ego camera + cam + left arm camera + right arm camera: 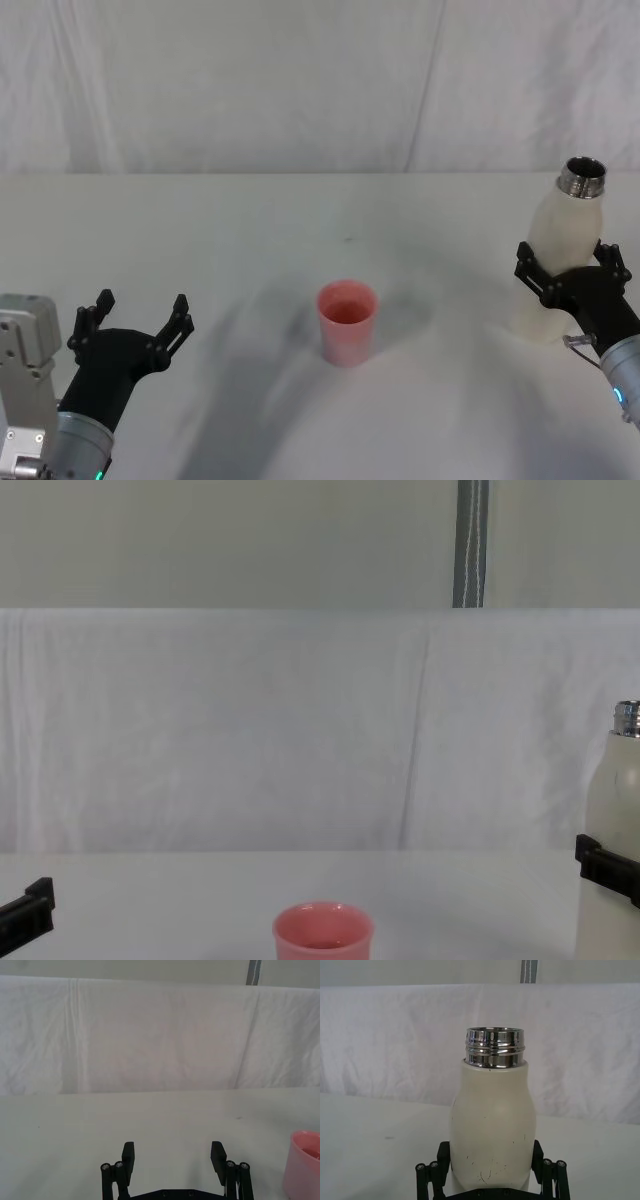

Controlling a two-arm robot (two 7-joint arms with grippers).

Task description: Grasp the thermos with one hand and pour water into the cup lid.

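White draped cloth backs a pale tabletop [250,230]. Right pincer [571,268] is open around the upright cream-white steel-necked thermos [560,250]; small pink cup lid [347,320] stands between it and the spread, empty left pincer [140,318].

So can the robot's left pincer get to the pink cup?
Probably yes. The left pincer is open and holds nothing, and only bare table lies between it and the pink cup. The right pincer is far off, around the thermos.
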